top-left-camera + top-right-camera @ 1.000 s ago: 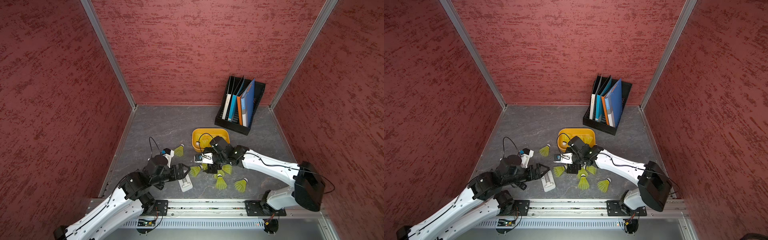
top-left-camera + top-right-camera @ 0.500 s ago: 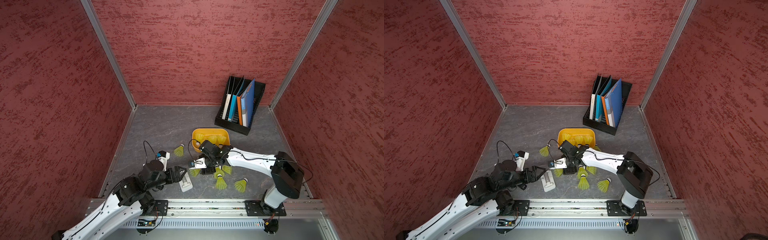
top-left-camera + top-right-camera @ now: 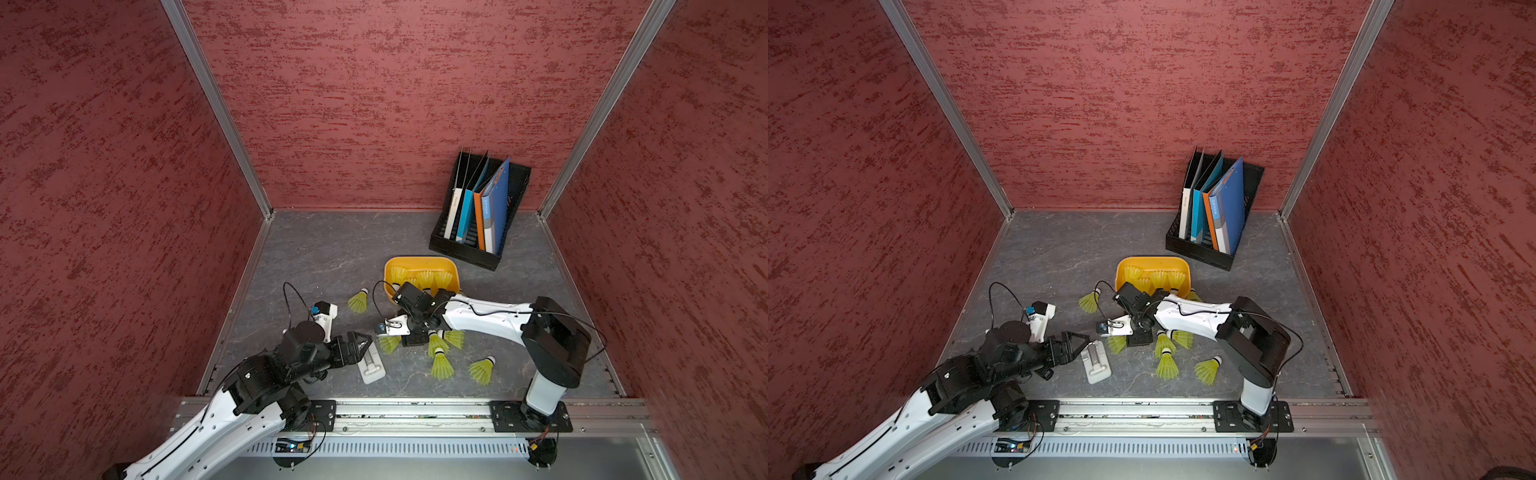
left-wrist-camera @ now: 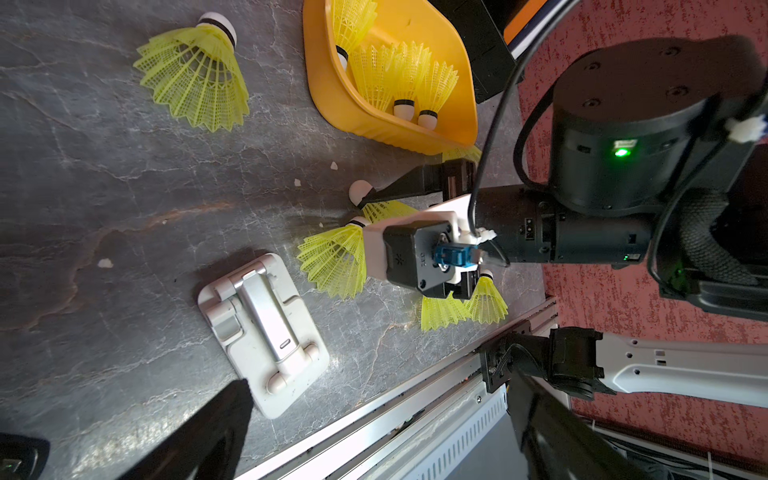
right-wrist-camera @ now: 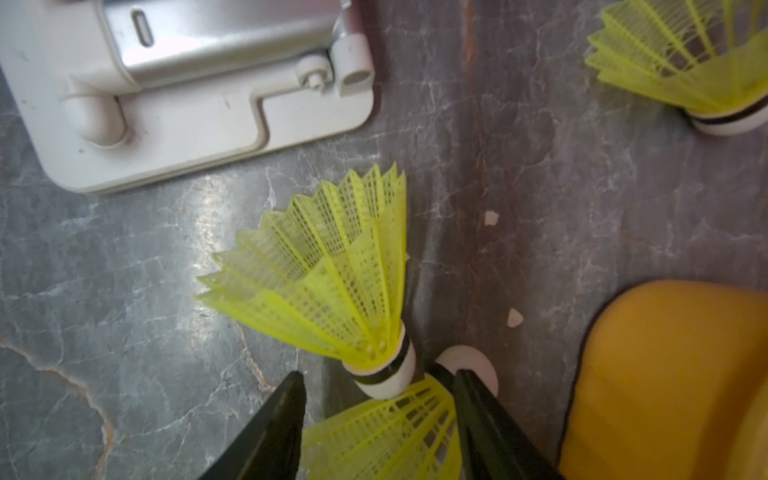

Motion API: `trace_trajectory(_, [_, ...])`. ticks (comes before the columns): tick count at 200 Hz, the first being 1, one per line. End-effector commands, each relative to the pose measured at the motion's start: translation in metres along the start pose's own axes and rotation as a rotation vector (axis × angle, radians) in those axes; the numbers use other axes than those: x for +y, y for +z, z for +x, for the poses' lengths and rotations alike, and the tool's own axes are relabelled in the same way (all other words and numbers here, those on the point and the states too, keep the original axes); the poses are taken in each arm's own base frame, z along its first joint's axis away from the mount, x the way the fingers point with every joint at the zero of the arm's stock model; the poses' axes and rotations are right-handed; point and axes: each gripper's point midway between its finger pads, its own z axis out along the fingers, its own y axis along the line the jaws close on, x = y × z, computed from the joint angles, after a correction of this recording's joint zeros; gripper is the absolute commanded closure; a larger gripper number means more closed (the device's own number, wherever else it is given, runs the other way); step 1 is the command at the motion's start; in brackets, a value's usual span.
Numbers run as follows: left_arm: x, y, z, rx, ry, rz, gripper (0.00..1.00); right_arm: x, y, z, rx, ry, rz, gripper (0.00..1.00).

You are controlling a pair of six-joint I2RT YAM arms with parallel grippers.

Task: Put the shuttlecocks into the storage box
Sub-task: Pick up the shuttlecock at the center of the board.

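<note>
Top views both show the left claw point(image 3: 360, 343) hanging wide apart, holding nothing, over the white stand point(image 3: 372, 366) at 7 o'clock on the grey table point(image 3: 332, 249). Next, near 6 o'clock, the right claw point(image 5: 376, 399) points down with both fingers point(image 5: 274, 432) around the net skirt of 1 shuttlecock point(image 5: 386, 436); it is still closing on it. That one lies on its side, white tip on the side nearer the storage box point(image 3: 419, 261). The box sits close, at 12 o'clock from this claw, with about 4 shuttlecocks point(image 3: 424, 277) inside. So the right arm is nearer. I think the move is to close, then up, then toward 12 o'clock.
</note>
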Motion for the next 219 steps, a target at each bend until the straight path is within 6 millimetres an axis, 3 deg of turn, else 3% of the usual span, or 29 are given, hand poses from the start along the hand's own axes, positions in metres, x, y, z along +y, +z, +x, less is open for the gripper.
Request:
trace_trajectory(1, [0.001,-0.003,-0.001,-0.011,0.016,-0.004,0.00,-0.012,-0.001,-0.013,-0.026,-0.007,0.036,0.42])
trace_trajectory(105, [-0.007,-0.005,-0.008,-0.036,0.023,0.019,0.00,-0.022,0.015,-0.016,0.011,0.062,0.041,0.55])
trace_trajectory(219, [-0.012,0.000,-0.008,-0.025,0.041,0.032,0.00,-0.012,0.021,-0.004,0.020,0.148,0.034,0.60])
